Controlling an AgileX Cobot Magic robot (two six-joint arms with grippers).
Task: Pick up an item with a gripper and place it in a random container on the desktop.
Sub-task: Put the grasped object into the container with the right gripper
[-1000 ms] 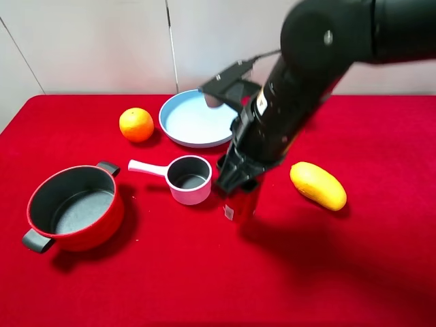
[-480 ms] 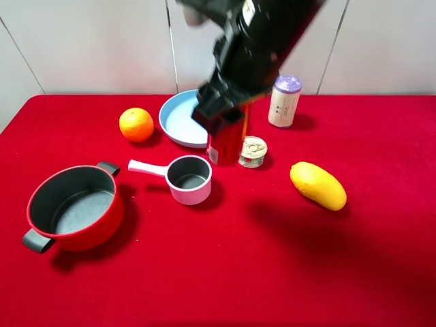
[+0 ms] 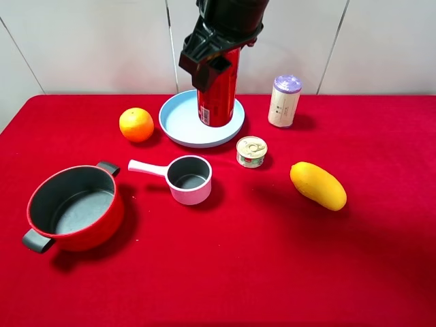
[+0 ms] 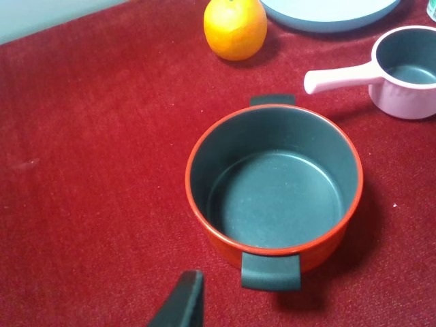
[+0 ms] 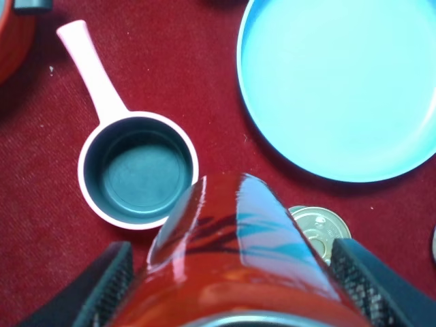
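The tall red can (image 3: 218, 90) hangs high above the red desktop (image 3: 272, 272), upright, with my right gripper (image 3: 212, 60) shut on its upper part. In the right wrist view the can (image 5: 238, 238) fills the gap between the two black fingers (image 5: 102, 286). Below it in that view lie the pink saucepan (image 5: 83, 170) and the cloth beside it. The saucepan (image 3: 191, 195) stands empty left of the middle, its handle pointing left. Of my left gripper only one black fingertip (image 4: 184, 303) shows, near the red pot.
A red two-handled pot (image 3: 95, 231) stands at the front left. A blue plate (image 3: 176, 126), an orange (image 3: 136, 125) and a purple-lidded white tube (image 3: 284, 101) are at the back. A gold-lidded tin (image 3: 251, 151) and a yellow mango (image 3: 317, 185) lie to the right.
My right arm has lifted the can off the cloth right of the saucepan, carrying it up and towards the back. The tin and tube, hidden before, now show.
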